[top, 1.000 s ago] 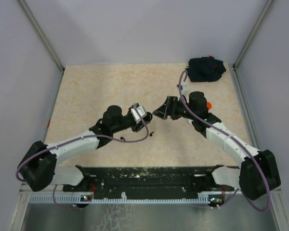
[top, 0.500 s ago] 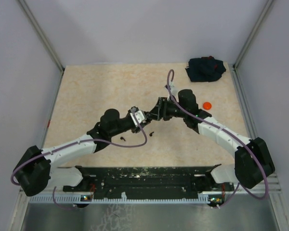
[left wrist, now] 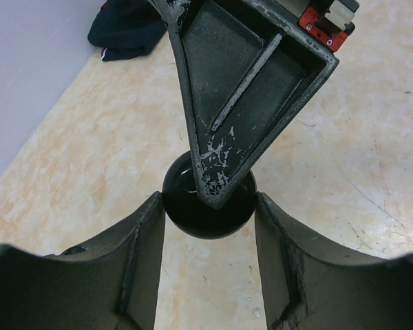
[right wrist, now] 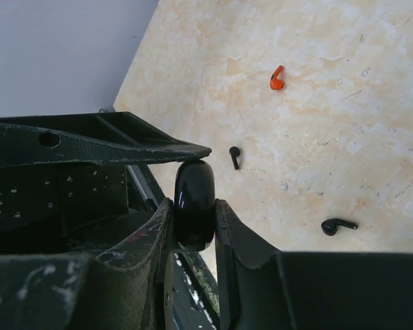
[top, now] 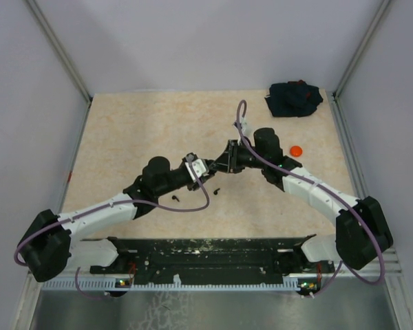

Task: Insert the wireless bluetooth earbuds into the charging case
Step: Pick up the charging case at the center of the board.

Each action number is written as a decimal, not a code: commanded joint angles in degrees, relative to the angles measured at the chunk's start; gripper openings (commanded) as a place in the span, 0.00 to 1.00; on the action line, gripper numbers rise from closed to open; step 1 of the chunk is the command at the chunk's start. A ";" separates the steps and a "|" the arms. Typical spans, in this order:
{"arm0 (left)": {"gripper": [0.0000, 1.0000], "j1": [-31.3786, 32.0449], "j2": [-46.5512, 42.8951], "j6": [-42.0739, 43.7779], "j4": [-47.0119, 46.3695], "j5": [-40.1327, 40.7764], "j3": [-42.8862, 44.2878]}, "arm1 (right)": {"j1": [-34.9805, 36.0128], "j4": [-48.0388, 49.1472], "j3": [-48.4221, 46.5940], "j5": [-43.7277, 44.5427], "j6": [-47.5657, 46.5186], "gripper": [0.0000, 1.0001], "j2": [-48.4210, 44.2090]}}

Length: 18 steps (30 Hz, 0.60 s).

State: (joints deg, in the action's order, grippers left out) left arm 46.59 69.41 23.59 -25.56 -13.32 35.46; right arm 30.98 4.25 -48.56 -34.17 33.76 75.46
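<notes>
While angled inward above surface, clamping black charging case together: left tool half-spread, right tool pinched narrow.

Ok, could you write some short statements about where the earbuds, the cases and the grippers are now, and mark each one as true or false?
1. The left gripper and the right gripper both grip the black round case. True.
2. A red earbud lies loose on the table. True.
3. The red puck sits between the right gripper's fingers. False: it lies on the table beside the right arm.
4. The dark bundle lies at the near left corner. False: it lies at the far right corner.
5. Two black earbuds lie on the table, outside any case. True.
</notes>
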 commanded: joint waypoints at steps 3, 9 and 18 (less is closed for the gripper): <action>0.54 0.28 -2.98 -3.62 -1.39 0.39 -1.75 | 0.45 -0.90 -4.49 -1.16 -5.42 0.00 -3.21; 0.62 -0.62 -4.41 -7.75 -0.11 -5.56 -2.21 | -1.07 -6.85 -7.20 -2.75 -12.84 0.00 -5.44; 0.70 -7.22 -7.21 -17.85 -6.99 -20.04 -5.15 | -2.15 -9.54 -7.64 -7.58 -22.55 0.00 -8.08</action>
State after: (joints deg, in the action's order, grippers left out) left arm 42.13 63.68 12.19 -27.18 -24.25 31.11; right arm 29.06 -5.32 -53.43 -37.95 17.78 69.71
